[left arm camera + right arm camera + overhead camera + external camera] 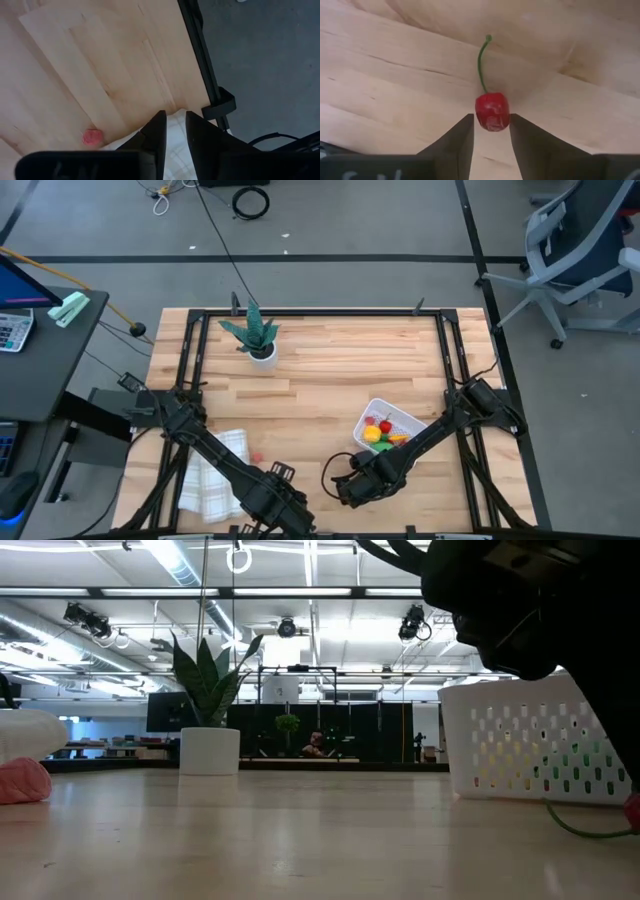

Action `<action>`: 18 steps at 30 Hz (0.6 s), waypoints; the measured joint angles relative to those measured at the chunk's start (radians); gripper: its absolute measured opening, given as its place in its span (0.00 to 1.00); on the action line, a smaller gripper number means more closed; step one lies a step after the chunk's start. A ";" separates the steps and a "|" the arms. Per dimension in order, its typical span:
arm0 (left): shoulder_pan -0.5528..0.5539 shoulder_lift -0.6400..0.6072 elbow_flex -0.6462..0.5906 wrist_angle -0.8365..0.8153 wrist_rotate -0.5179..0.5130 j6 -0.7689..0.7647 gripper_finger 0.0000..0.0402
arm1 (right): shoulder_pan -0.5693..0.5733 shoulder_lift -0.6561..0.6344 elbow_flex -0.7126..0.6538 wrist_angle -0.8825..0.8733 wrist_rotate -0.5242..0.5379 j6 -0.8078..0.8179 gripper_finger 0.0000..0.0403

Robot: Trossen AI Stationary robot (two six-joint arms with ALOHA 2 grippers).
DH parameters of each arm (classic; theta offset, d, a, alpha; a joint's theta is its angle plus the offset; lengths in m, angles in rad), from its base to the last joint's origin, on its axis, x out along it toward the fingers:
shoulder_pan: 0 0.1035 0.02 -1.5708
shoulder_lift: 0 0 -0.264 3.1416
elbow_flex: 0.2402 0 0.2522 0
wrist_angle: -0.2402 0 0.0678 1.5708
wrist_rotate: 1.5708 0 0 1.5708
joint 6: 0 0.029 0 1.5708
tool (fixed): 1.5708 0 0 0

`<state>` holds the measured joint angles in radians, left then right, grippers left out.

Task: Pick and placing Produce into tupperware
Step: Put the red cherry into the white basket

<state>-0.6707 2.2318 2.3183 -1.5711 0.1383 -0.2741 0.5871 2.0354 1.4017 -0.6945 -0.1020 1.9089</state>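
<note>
The white tupperware [392, 412] sits right of centre, with a yellow, a green and red produce pieces [378, 432] inside; in the low view its slotted wall [530, 745] stands at the right. My right gripper [350, 486] is just nearer than it, part open around a red cherry [492, 111] with a long green stem [481, 60]. A small pinkish-red piece [256, 457] lies on the wood beside the cloth and shows in the left wrist view [92, 136]. My left gripper [288, 502] waits at the near edge, its fingers a narrow gap apart [175, 131]. My right gripper has the cherry's round body [492, 122] between its two parted fingers, only at their free ends. The stem points away from the fingers and lies on the table [585, 832]. Whether the cherry is off the wood, I cannot tell.
A white checked folded cloth [215, 475] lies at the near left, under my left arm. A green plant in a white pot [258, 340] stands at the far left. A black frame rail [202, 55] runs along the table's edges. Bare wood [340, 370] spreads across the middle.
</note>
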 joint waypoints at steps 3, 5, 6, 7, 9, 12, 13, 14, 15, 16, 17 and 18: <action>0.000 0.000 0.000 0.000 0.000 0.000 0.20 | -0.004 0.000 0.000 -0.008 0.001 -0.012 0.33; 0.000 0.000 0.000 0.000 0.000 0.000 0.19 | -0.009 0.000 0.000 -0.013 0.000 -0.021 0.33; 0.000 0.000 0.000 0.000 0.000 0.000 0.19 | -0.010 0.000 0.000 -0.014 0.000 -0.025 0.33; 0.000 0.000 0.000 0.000 0.000 0.000 0.18 | -0.011 0.000 0.000 -0.014 0.001 -0.026 0.33; 0.000 0.000 0.000 0.000 0.000 0.000 0.18 | -0.017 0.000 -0.002 -0.014 0.000 -0.026 0.32; 0.000 0.000 0.000 0.000 0.000 -0.001 0.18 | -0.017 0.000 -0.012 -0.010 -0.020 -0.026 0.28; 0.000 0.000 0.000 0.000 0.000 0.000 0.18 | -0.017 0.000 -0.016 -0.009 -0.036 -0.027 0.26; 0.000 0.000 0.000 0.000 0.000 -0.001 0.19 | -0.017 0.000 -0.018 -0.008 -0.052 -0.029 0.24; 0.000 0.000 0.000 0.000 0.000 -0.001 0.19 | -0.016 -0.001 -0.021 -0.005 -0.066 -0.035 0.21; 0.000 0.000 0.000 0.000 0.000 -0.001 0.19 | -0.016 -0.001 -0.024 -0.003 -0.079 -0.048 0.19; 0.000 0.000 0.000 0.000 0.000 -0.001 0.19 | -0.015 -0.001 -0.024 -0.002 -0.091 -0.066 0.17; 0.000 0.000 0.000 0.000 0.000 -0.002 0.19 | -0.015 -0.001 -0.023 -0.002 -0.096 -0.091 0.14</action>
<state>-0.6704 2.2318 2.3180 -1.5711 0.1387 -0.2756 0.5723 2.0342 1.3790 -0.6967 -0.1978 1.8183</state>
